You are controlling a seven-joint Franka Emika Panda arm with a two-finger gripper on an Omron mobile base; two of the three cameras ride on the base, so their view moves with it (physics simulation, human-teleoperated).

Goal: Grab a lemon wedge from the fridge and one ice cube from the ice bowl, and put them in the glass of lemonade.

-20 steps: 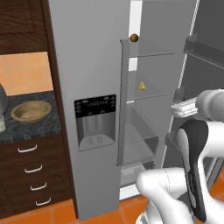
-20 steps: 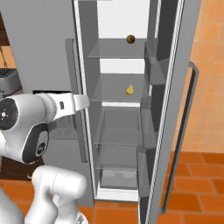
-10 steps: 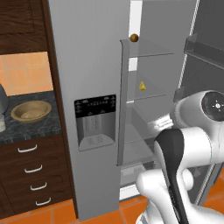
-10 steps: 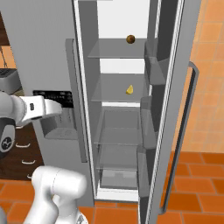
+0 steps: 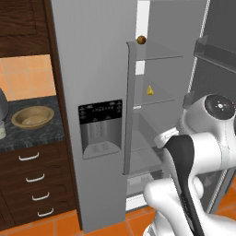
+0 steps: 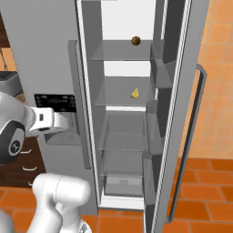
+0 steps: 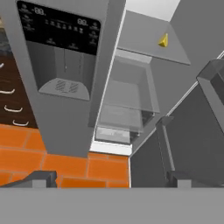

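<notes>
**Fridge door open, lemon wedge on a middle shelf, gripper wide and empty**

The fridge stands with its right door swung open, so the glass shelves inside are on show. Its left door stays closed and carries the black-panelled dispenser. The lemon wedge sits on the second glass shelf from the top, near the middle of that shelf; from the right base camera it lies at about 1 o'clock of the frame's centre, and in the hand view it is up at 1 o'clock. A small round brown ball rests on the shelf above, directly over the wedge and well apart from it.

The gripper has its two fingertips spread as wide as they go, with nothing between them. They point down toward the foot of the fridge, where the orange tiled floor meets the lower drawers. The gripper is well apart from the wedge, low and in front of the fridge.

On the dark stone counter to the left of the fridge, at 9 o'clock in the left base view, sits the ice bowl, upright; what it holds cannot be made out. Below it are dark wooden drawers with pale handles.
</notes>
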